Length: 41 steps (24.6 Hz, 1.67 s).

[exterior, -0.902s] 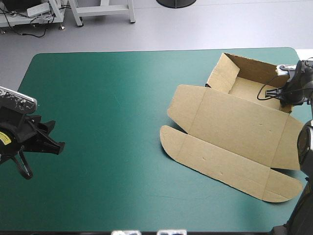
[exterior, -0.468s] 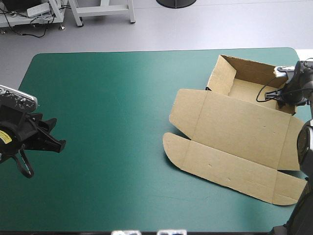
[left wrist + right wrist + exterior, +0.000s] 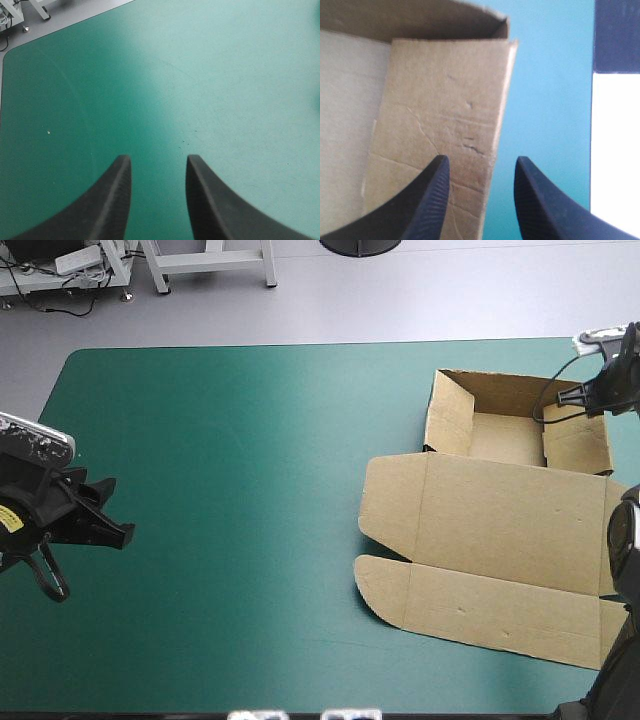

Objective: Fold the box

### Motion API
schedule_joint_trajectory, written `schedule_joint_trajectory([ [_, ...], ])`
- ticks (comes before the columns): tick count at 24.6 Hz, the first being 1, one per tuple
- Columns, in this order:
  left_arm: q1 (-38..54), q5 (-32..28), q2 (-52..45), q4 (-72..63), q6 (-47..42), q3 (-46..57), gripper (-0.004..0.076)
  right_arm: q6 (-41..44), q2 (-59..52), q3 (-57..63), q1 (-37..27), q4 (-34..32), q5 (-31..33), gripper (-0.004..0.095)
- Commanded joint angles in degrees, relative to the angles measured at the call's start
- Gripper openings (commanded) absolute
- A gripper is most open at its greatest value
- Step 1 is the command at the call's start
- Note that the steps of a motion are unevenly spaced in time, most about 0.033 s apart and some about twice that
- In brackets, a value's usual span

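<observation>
A: Worktop status?
B: Teal-green worktop (image 3: 230, 490), bare across the left and middle. Faint scuffs and a pale speck (image 3: 48, 132) on the cover ahead of the left pincer (image 3: 157, 159). Grey floor (image 3: 450, 290) beyond the far edge, with white frame legs (image 3: 210, 265) and cables (image 3: 45, 290) at its far left.
A: Box?
B: Brown box (image 3: 500, 530) on the right half. Tray (image 3: 505, 435) toward the far right corner, walls up, open. Lid (image 3: 510, 515) lies flat on the near side of the tray and runs out to the right edge. Front strip ends in a rounded flap.
A: Pincers?
B: Left pincer at the left edge, over bare cover, fingers a narrow gap apart, nothing in it. Right pincer (image 3: 481, 160) at the tray's right wall (image 3: 445, 100), fingers apart, gripping nothing: one finger over the board, the other over the cover. Contact with the wall: can't tell.
</observation>
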Motion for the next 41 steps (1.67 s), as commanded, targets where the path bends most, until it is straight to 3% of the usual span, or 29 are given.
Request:
schedule_joint_trajectory([
  [1,-0.08,-3.92,-0.17,-0.74,-0.35,-1.21,0.0261,-0.37,-4.04,-6.53,-0.22,1.48,2.25,0.0398],
  [8,-0.08,-4.06,-0.17,-0.74,-0.35,-1.21,0.0261,2.66,-7.05,-12.54,-0.22,9.40,4.81,0.0398],
  [12,-0.08,-4.06,-0.17,-0.74,-0.35,-1.21,0.0261,-0.76,-11.64,-13.36,-0.22,15.70,4.81,0.0398],
  [16,-0.08,-4.06,-0.30,-0.74,-0.35,-1.21,0.0261,-2.08,-17.21,-13.36,-0.22,17.88,4.81,0.0385],
  [18,-0.08,-4.06,-0.94,-0.88,-0.35,-1.21,0.0261,-1.32,-20.63,-13.36,-0.22,18.02,4.81,0.0338],
  [19,-0.08,-4.19,-1.86,-0.88,-0.35,-1.21,0.0261,-0.75,-24.21,-13.10,-0.22,18.13,4.81,0.0256],
  [22,-0.08,-4.33,-4.36,-0.88,-0.35,-1.21,0.0257,0.13,-29.20,-12.87,-0.22,18.45,4.81,0.0133],
  [25,-0.08,-4.27,-8.22,-0.88,-0.35,-1.21,0.0201,0.80,-36.21,-11.11,-0.22,19.18,4.81,0.0091],
  [31,-0.08,-3.39,-17.86,0.60,0.07,3.40,0.0117,0.71,-60.38,12.29,-0.22,17.39,2.86,0.0087],
  [37,-0.08,-7.60,-28.97,-1.61,-0.05,17.97,0.0117,3.87,-84.47,38.31,-0.22,14.63,-0.90,0.0087],
  [41,-0.08,-10.52,-34.68,-4.51,-0.05,25.55,0.0117,4.29,-93.35,48.90,-0.22,14.86,-2.96,0.0065],
])
